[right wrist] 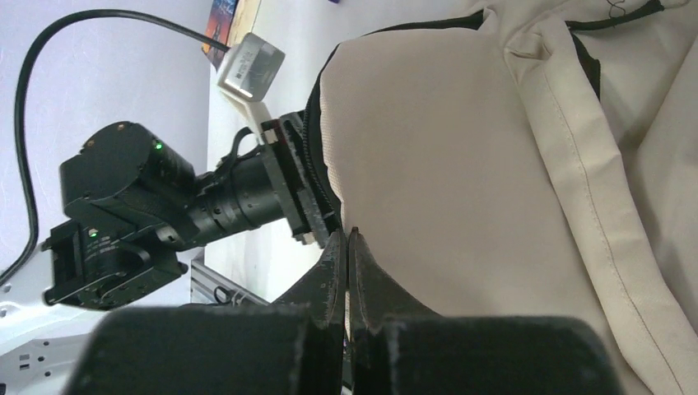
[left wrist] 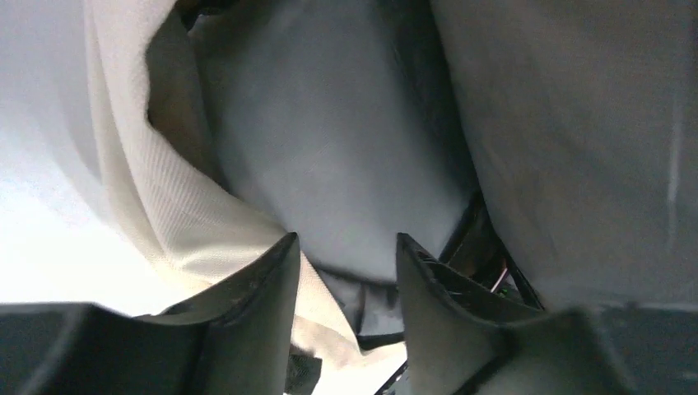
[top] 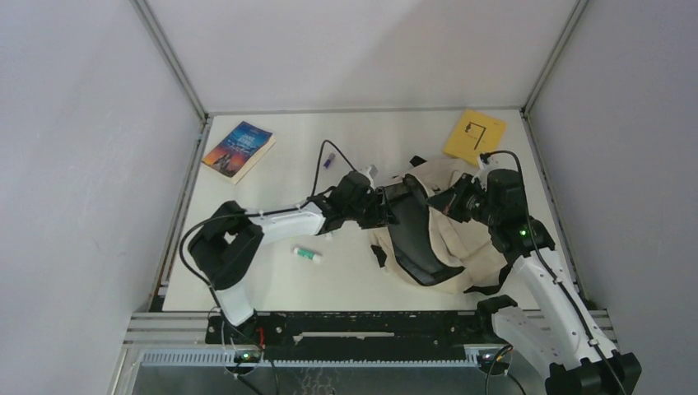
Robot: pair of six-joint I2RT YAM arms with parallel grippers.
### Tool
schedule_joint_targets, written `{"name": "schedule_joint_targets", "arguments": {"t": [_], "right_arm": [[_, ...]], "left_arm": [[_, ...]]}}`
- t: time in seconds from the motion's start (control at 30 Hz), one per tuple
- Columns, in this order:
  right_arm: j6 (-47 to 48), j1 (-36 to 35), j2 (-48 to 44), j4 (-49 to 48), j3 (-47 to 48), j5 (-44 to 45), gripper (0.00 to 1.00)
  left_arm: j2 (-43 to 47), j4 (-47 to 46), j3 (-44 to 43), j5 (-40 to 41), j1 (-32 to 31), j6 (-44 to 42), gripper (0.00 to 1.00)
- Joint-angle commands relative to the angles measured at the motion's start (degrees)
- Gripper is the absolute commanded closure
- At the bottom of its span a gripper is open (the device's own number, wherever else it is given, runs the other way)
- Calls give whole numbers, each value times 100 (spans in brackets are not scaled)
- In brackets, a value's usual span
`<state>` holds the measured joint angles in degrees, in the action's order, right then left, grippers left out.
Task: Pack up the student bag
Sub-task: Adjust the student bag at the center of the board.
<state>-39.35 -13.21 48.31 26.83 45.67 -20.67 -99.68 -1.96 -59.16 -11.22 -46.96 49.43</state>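
Note:
The student bag (top: 471,240), beige canvas with black trim, lies at the middle right of the table with its dark mouth facing left. My left gripper (top: 380,206) is at the left rim of the mouth. In the left wrist view its fingers (left wrist: 346,243) stand a little apart with beige fabric (left wrist: 165,189) and grey lining bunched between them. My right gripper (top: 450,204) is at the bag's upper right part. In the right wrist view it (right wrist: 350,234) is shut at the edge of a raised beige panel (right wrist: 461,164).
A blue book (top: 239,151) lies at the back left and a yellow notebook (top: 475,136) at the back right. A purple pen (top: 328,160) lies behind the left gripper. A small green and white tube (top: 308,255) lies in front of the left arm (right wrist: 165,206).

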Motion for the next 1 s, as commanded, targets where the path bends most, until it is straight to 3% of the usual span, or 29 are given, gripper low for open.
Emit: {"name": "schedule_joint_targets", "arguments": {"t": [0.0, 0.13, 0.33, 0.57, 0.67, 0.7, 0.77, 0.8, 0.87, 0.97], "right_arm": [[-123, 170, -323, -135, 59, -146, 100], [23, 529, -751, 253, 120, -377, 100], [425, 750, -1224, 1302, 591, -50, 100], [375, 753, -1407, 1602, 646, 297, 100], [347, 752, -1388, 1463, 506, 360, 100], [343, 756, -1370, 1412, 453, 361, 100], [322, 753, -1313, 1296, 378, 349, 100], [311, 758, -1275, 1222, 340, 330, 100], [281, 753, -1192, 1098, 274, 268, 100], [257, 750, -1095, 926, 158, 196, 100]], "left_arm": [[-269, 0, -457, -29, -64, 97, 57], [-173, 674, -687, 369, -29, -459, 98], [-219, 1468, -1284, 309, 173, -1303, 100], [-230, 1924, -1781, -40, 98, -1573, 100], [482, 2253, -1609, 465, -140, -1778, 83], [726, 2335, -1497, 695, -218, -1815, 68], [1105, 2415, -1213, 1068, -293, -1687, 25], [1226, 2490, -1099, 1322, -290, -1536, 12], [1292, 2617, -890, 1605, -294, -1221, 1], [1119, 2513, -570, 1549, -304, -535, 0]]}}
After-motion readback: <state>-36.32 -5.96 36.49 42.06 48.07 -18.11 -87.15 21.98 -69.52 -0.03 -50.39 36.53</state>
